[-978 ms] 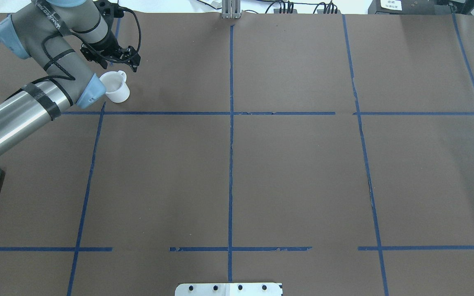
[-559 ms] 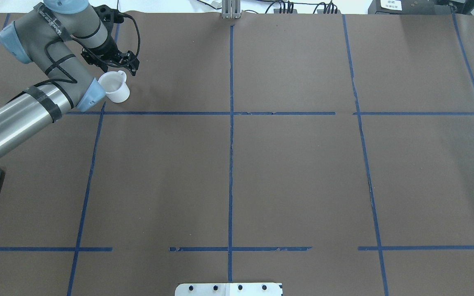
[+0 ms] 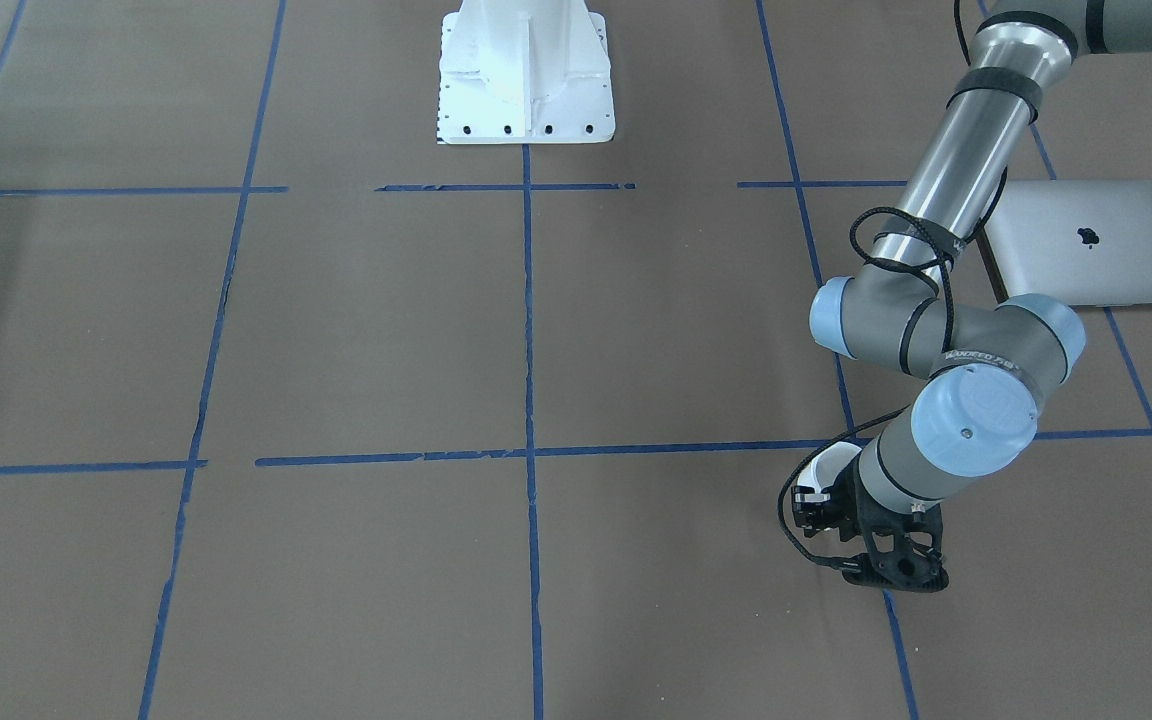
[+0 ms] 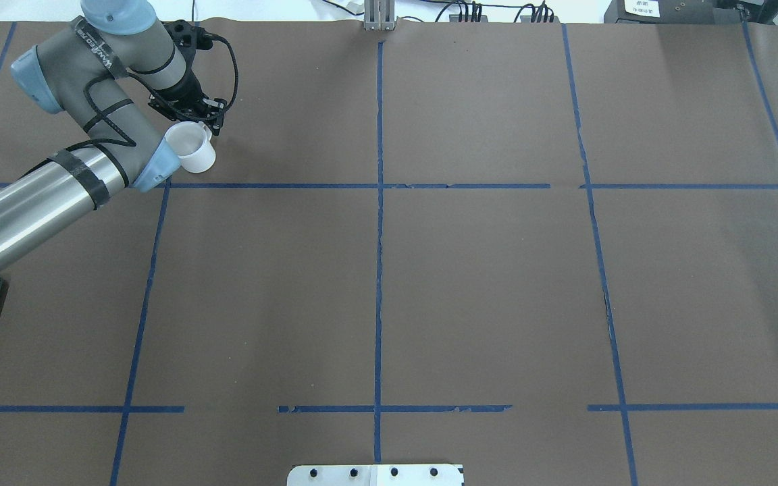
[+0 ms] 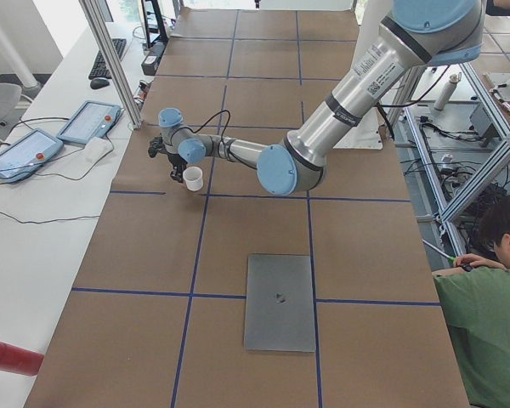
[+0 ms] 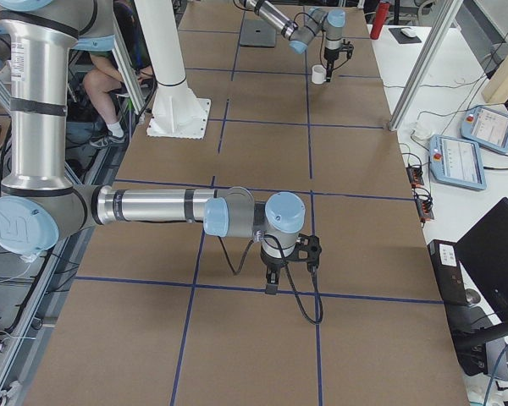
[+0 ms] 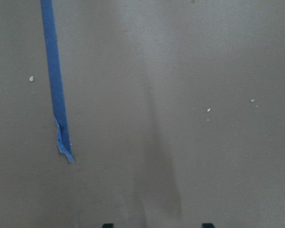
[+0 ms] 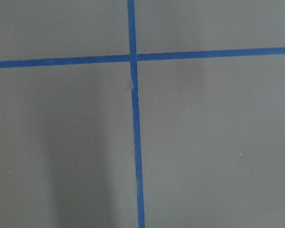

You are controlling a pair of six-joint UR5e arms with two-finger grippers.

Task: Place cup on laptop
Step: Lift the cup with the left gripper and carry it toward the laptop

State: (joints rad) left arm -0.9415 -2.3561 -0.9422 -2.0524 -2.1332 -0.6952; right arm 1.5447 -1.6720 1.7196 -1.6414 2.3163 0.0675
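The white cup [image 4: 190,147] stands upright on the brown table at the far left, its handle towards my left gripper [image 4: 192,113]. It also shows in the front view [image 3: 829,464], half hidden behind the wrist. The left gripper [image 3: 881,560] is open and empty, just beyond the cup on its handle side. In the left wrist view only two fingertips [image 7: 108,225] show at the bottom edge, wide apart, over bare table. The silver laptop [image 3: 1086,240] lies closed and flat near the robot's side [image 5: 279,302]. My right gripper [image 6: 271,279] hangs over a tape crossing; it is empty, but I cannot tell whether it is open or closed.
Blue tape lines [image 4: 379,236] divide the brown table cover into squares. The robot's white base [image 3: 524,75] stands mid-table at the robot's edge. Tablets [image 5: 89,121] and cables lie past the far edge. A person [image 5: 484,314] sits beside the table.
The left wrist has come down, and the gripper now sits close over the cup's handle side. The cup has stayed in place.
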